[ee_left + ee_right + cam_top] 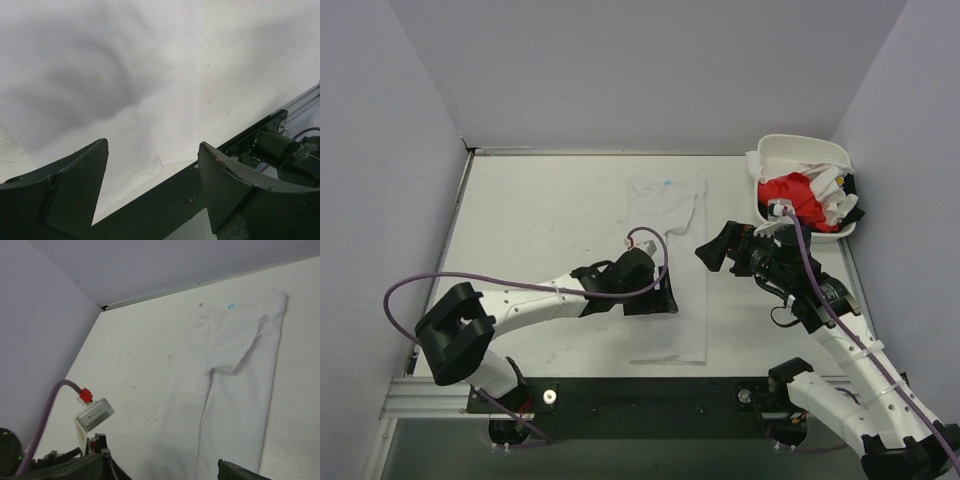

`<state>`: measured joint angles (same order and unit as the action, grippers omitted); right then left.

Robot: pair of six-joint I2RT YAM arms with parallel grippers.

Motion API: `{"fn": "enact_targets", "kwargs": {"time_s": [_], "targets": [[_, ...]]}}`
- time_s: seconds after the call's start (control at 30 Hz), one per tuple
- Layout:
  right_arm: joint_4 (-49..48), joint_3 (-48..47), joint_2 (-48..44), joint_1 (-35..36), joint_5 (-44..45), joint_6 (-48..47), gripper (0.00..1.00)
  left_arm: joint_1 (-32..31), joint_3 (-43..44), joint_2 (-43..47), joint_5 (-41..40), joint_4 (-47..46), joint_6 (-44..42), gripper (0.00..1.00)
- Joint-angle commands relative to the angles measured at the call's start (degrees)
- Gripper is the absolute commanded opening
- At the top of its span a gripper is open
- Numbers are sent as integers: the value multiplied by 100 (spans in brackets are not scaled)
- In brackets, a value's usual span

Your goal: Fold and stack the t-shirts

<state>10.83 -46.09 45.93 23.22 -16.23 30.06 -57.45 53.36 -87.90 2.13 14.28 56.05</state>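
Though scuffed, pale table [540, 220] under t-shirt [670, 215], lilac walls [640, 70].

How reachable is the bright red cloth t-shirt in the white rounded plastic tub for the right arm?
Probably reachable. The red t-shirt lies on top in the tub, uncovered, close beside the right arm's wrist. But the open right claw faces away, toward the flat white t-shirt, so it must turn back.

Bare white tabletop [545, 215] lies open left of the long folded white cloth t-shirt [670, 210]. A white rounded plastic tub [800, 150] fills the far right corner, and the black left gripper [655, 295] and right gripper [713, 244] crowd the shirt's middle.
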Motion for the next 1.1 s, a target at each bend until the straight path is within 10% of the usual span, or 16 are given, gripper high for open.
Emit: {"fn": "enact_targets", "kwargs": {"time_s": [0.0,0.4,1.07], "targets": [[-64,73,65,-20,164,-62,100,6,-107,580,59,294,-367,82],[1122,1251,-848,42,515,298,100,94,-2126,2031,95,233,424,81],[1729,1858,-1368,103,568,694,100,-785,-2840,1600,86,-734,1478,79]]}}
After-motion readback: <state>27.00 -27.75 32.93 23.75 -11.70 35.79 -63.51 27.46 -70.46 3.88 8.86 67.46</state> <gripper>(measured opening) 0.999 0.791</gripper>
